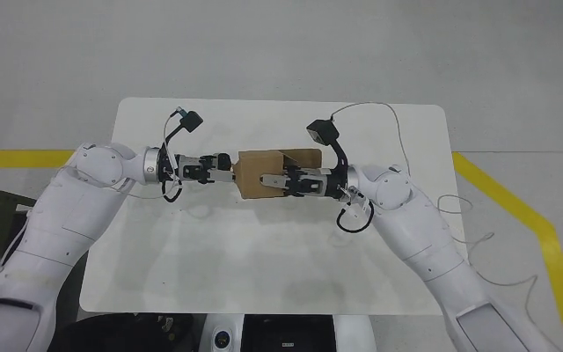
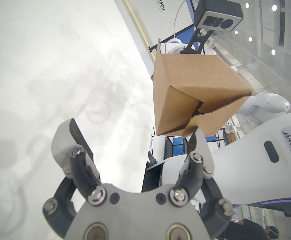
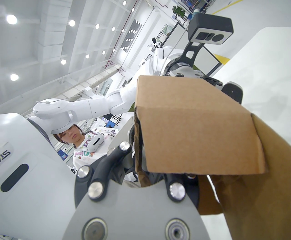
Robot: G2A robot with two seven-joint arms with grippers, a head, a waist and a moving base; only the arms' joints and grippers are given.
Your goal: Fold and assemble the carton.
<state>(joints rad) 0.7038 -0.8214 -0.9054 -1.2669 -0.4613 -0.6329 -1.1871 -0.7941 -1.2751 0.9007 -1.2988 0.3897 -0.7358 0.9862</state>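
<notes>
White rounded left arm and right arm; black wrist cameras on black brackets. The left end effector: grey plate, black linkages, silver screws, ribbed black pads.

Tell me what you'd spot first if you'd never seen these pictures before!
The brown carton jumps out first, held in the air above the middle of the white table. The right end effector grips it at one end. The left end effector sits wide open at the other end, with one fingertip right by the carton's folded end.
</notes>
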